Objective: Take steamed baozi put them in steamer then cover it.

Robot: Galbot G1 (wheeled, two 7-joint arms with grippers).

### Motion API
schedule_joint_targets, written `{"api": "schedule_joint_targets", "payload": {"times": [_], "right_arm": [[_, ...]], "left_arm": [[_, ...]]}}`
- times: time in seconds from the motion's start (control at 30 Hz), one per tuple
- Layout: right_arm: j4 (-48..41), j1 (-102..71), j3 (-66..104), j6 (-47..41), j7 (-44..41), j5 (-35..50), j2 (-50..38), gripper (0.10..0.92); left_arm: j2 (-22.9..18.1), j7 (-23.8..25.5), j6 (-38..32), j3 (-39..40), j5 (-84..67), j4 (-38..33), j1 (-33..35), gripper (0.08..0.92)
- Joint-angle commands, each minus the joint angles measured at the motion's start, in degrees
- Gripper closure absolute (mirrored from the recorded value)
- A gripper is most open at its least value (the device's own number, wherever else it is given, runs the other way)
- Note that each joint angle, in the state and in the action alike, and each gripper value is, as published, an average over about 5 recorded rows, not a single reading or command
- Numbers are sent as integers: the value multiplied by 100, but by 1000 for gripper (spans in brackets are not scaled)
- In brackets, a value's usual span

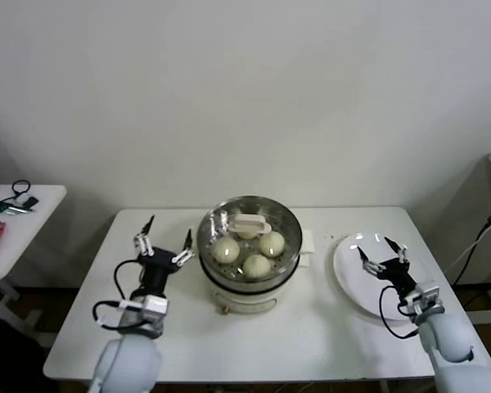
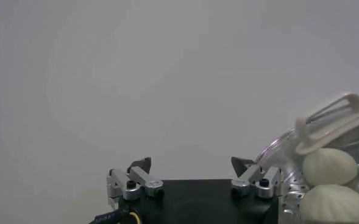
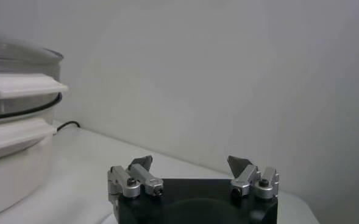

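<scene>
**Already lidded: buns in the steamer, both grippers empty**

Partly hidden under the cover's [image 1: 247,223] cream handle, the buns are hard to count in full: three steamed baozi [image 1: 256,264] show clearly through the glass in the head view, and a fourth shows partly beneath the handle. The left wrist view catches only two buns, the edge of a third and a slice of the lid, cut off at the frame's edge. The right wrist view shows just one side of the steamer [image 1: 250,282], its white side handles and the lid's rim above.

One steamer stands at the middle of the white table [image 1: 311,336], one glass cover resting on it, and one white plate [image 1: 352,291] lies bare to the steamer's right.

The left gripper [image 1: 165,241] hovers just beside the steamer's left wall, fingers spread wide apart and pointing away from the robot, holding nothing. The right gripper [image 1: 383,251] hangs over the plate, likewise spread and empty.
</scene>
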Motion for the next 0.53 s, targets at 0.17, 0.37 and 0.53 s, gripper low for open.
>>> {"api": "schedule_joint_targets", "payload": {"times": [0.17,0.37,0.53], "right_arm": [[404,-201,72,26,-19,250,100,203],[503,-222,83,-10,17,328,116,203],[536,-249,100,-20,1,345,124,203]], "left_arm": [[-396,-116,-1266,-955,-2193,798,505,177],[-335,-43,-1265,-980,-2149,915,496,177],[-305,65,-1254,-975,-2152,945,494,177]]}}
